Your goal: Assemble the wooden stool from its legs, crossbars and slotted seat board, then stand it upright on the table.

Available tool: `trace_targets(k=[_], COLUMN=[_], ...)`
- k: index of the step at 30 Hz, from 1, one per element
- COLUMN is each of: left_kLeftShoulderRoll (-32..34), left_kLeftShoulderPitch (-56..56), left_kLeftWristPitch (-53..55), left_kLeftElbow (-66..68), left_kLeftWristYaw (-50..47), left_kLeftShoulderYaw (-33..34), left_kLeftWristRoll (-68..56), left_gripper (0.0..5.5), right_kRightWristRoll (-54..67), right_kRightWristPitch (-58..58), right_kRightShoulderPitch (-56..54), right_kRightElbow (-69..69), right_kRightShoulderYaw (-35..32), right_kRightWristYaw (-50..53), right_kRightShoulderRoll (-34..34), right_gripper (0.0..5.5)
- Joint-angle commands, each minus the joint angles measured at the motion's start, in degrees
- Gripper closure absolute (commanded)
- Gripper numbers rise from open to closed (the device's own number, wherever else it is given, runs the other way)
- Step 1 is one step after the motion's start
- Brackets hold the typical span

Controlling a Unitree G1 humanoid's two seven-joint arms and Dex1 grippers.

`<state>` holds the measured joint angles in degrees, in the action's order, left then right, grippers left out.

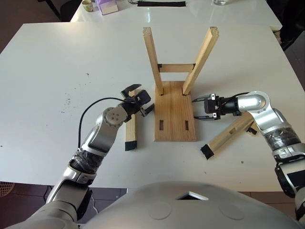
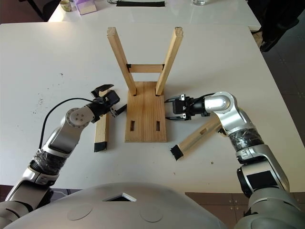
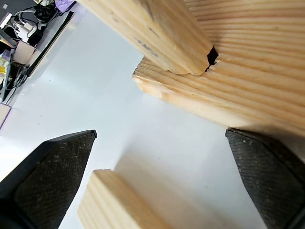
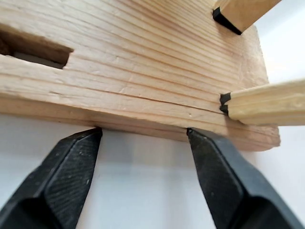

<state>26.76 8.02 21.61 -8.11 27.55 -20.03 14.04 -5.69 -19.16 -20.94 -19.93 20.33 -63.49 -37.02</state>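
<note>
Surface: white table, faintly speckled on the robot's left. A second white table butts up behind it, carrying small clutter.

Head views. The seat board lies flat mid-table. At its far end the left fitted leg and right fitted leg stand in their slots, splayed outward and tied by one crossbar. Two empty slots sit at the near end. The left loose leg lies just beside the board's left edge. The right loose leg lies aslant on the right, under that forearm. The left gripper is over the far end of the left loose leg, jaws spread, holding nothing. The right gripper sits at the board's right edge, jaws likewise apart and empty.

Left wrist view. The pads are wide apart. Between them are bare table, the loose leg's end, the board's corner and the base of the left fitted leg seated in its slot.

Right wrist view. The fingertips sit at the board's side edge, straddling a stretch of it without clamping. One empty slot and both fitted legs are in sight.

Risks, by judgement:
- The board lies unrestrained, so a sideways push from either gripper would likely slide it and jar the leg pair.
- The fitted legs may be only loosely seated, and a bump could tip them out.
- Closing the left gripper here could catch the board corner and the loose leg together.
- The right forearm could sweep the right loose leg toward the table edge.
</note>
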Motion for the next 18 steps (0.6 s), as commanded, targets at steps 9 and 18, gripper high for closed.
trace_targets(k=[9, 18], left_kLeftShoulderRoll=[0.4, 7.8], left_kLeftShoulderPitch=[0.9, -5.8], left_kLeftWristPitch=[-0.4, 8.4], left_kLeftElbow=[-1.3, -14.2], left_kLeftWristYaw=[0.6, 5.5], left_kLeftShoulderYaw=[4.5, 12.1], left_kLeftWristRoll=[-2.4, -4.0], left_gripper=[0.45, 0.45], right_kRightWristRoll=[-0.2, 3.0], right_kRightWristPitch=[3.6, 13.4], right_kRightShoulderPitch=[2.5, 8.2], right_kRightElbow=[7.5, 13.1], right_kRightShoulderYaw=[-3.1, -17.9], right_kRightWristYaw=[4.4, 12.0], right_kRightShoulderRoll=[-0.2, -7.3], right_gripper=[2.19, 2.19])
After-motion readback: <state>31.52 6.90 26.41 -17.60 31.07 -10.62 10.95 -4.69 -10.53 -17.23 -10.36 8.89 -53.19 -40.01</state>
